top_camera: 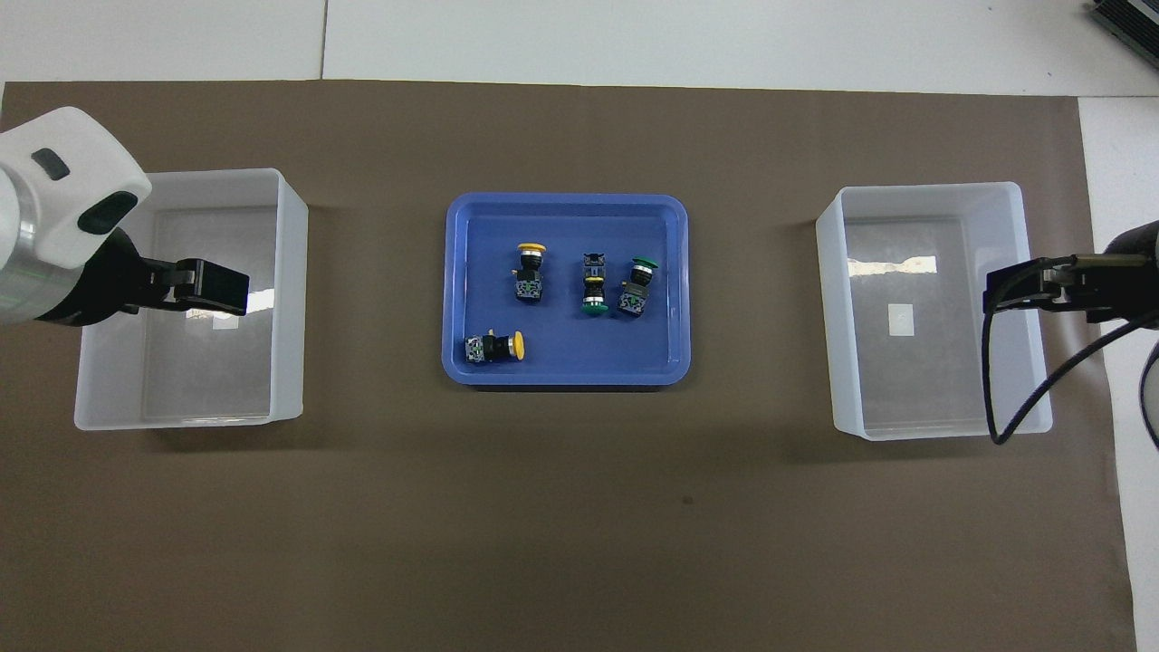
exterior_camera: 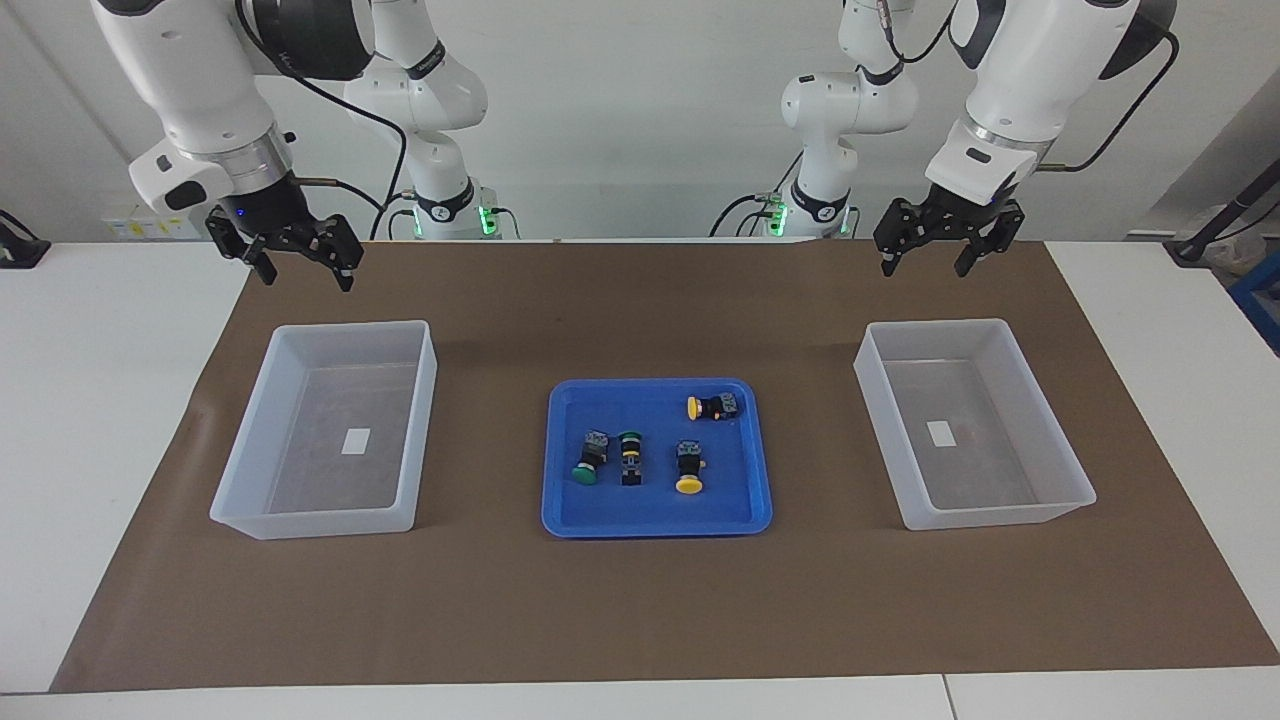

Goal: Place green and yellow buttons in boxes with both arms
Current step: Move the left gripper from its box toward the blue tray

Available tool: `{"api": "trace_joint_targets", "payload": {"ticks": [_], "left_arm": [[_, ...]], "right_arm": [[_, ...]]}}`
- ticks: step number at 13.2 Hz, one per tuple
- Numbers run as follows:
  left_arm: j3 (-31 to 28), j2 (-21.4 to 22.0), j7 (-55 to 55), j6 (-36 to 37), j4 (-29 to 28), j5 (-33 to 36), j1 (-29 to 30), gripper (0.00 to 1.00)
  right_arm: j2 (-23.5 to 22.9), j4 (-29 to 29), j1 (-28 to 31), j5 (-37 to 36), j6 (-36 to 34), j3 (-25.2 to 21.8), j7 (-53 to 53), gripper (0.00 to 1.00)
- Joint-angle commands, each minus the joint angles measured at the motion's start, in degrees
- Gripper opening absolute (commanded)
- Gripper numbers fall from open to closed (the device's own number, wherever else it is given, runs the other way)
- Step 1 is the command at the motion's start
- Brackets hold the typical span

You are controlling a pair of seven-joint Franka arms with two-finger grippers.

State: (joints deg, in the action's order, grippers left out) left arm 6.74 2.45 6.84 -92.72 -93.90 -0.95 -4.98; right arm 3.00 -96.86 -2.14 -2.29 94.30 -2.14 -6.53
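Standing raised with fingers spread and empty, the right gripper [exterior_camera: 298, 265] and left gripper [exterior_camera: 935, 248] have picked nothing; the first pick is judged pending and calls for a descent to the blue tray [exterior_camera: 560, 450]. Facing view: on that tray lie two green buttons [exterior_camera: 588, 462] and two yellow buttons [exterior_camera: 688, 470]. Overhead view: both clear boxes [top_camera: 288, 299], one toward each arm's end from the tray, hold no buttons.
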Motion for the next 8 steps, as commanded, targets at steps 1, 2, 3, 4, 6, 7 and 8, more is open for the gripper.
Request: {"api": "trace_joint_targets", "payload": {"ticks": [1,2,3,4,6,7,8], "left_arm": [[0.0,1.4,0.1,-2.7,-2.9,0.4,-0.5,1.0],[0.0,1.0,0.3,-3.3,-3.0,0.4,-0.9,1.0],[0.0,0.1,2.4,-4.1,-3.2,0.4,-1.8,1.0],[0.0,-1.2,6.8,-5.6,-3.4,0.4,-2.8,1.0],[0.0,-2.7,14.1,-8.8,-4.4,0.4,-5.2,1.0],[0.0,-4.3,17.1,-9.8,-4.4,0.4,-6.3,1.0],[0.0,-5.7,20.8,-11.8,-4.4,0.4,-7.8,1.0]], "right_arm": [[0.7,-0.3,0.0,0.2,-0.1,0.2,-0.4,1.0],[0.7,-0.3,0.0,0.2,-0.1,0.3,-0.4,1.0],[0.7,-0.5,0.0,0.2,-0.2,0.2,-0.5,1.0],[0.7,-0.4,0.0,0.2,-0.3,0.3,-0.5,1.0],[0.7,-0.4,0.0,0.2,-0.3,0.3,-0.5,1.0],[0.7,-0.4,0.0,0.2,-0.9,0.3,-0.5,1.0],[0.9,-0.4,0.0,0.2,-0.9,0.4,-0.5,1.0]]}}
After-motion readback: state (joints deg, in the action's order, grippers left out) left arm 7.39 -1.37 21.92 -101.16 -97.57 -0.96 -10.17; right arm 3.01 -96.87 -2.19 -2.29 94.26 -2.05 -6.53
